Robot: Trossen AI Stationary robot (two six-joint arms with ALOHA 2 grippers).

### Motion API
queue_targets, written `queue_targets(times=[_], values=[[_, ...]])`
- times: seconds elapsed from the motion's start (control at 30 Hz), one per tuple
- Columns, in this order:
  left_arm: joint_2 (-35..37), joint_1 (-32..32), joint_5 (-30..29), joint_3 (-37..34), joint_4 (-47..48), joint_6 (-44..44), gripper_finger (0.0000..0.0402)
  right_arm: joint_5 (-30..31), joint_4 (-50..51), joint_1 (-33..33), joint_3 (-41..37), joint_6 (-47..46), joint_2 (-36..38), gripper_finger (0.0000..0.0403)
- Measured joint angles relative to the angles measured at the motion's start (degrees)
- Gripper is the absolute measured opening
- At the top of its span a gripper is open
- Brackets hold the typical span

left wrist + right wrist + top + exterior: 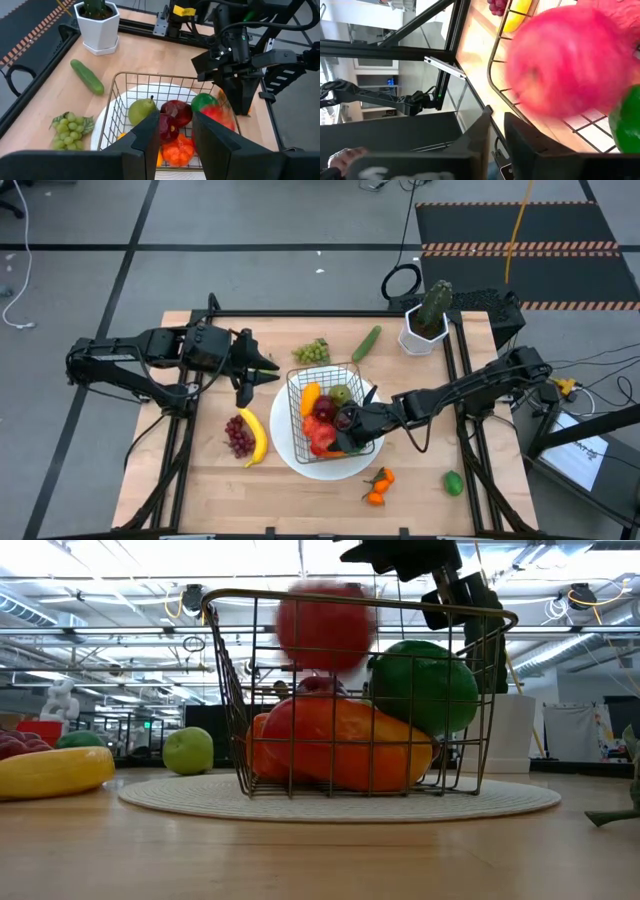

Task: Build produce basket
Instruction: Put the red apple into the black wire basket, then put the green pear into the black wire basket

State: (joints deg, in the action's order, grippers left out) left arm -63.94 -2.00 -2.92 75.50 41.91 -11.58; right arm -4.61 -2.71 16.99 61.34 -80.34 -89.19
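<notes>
The wire basket (pixel 322 369) stands on the round white plate (pixel 300 462) and holds a green pear (pixel 141 110), a dark red apple (pixel 176 112), an orange pepper (pixel 345 745) and a green fruit (pixel 425 685). A red apple (pixel 325 625), blurred, is in the air at the height of the basket's rim, just ahead of my right gripper (pixel 497 125). That gripper reaches over the basket's right side, fingers slightly apart with nothing between them. My left gripper (pixel 175 135) hovers mostly closed, left of the basket.
On the table around the plate lie green grapes (pixel 312 352), a cucumber (pixel 366 343), a banana (pixel 255 438), purple grapes (pixel 238 436), tangerines (pixel 378 485) and a lime (pixel 453 482). A potted cactus (pixel 428 320) stands at the far right.
</notes>
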Motion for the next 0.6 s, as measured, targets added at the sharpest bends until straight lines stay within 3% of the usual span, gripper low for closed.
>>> queue_targets(times=[0.33, 0.6], values=[[0.00, 0.00, 0.09, 0.00, 0.05, -0.50, 0.0115, -0.19, -0.02, -0.06, -0.02, 0.48, 0.00, 0.0128], [0.00, 0.02, 0.07, 0.00, 0.37, -1.40, 0.0115, -0.12, -0.42, -1.33, -0.11, 2.36, 4.09, 0.0136]])
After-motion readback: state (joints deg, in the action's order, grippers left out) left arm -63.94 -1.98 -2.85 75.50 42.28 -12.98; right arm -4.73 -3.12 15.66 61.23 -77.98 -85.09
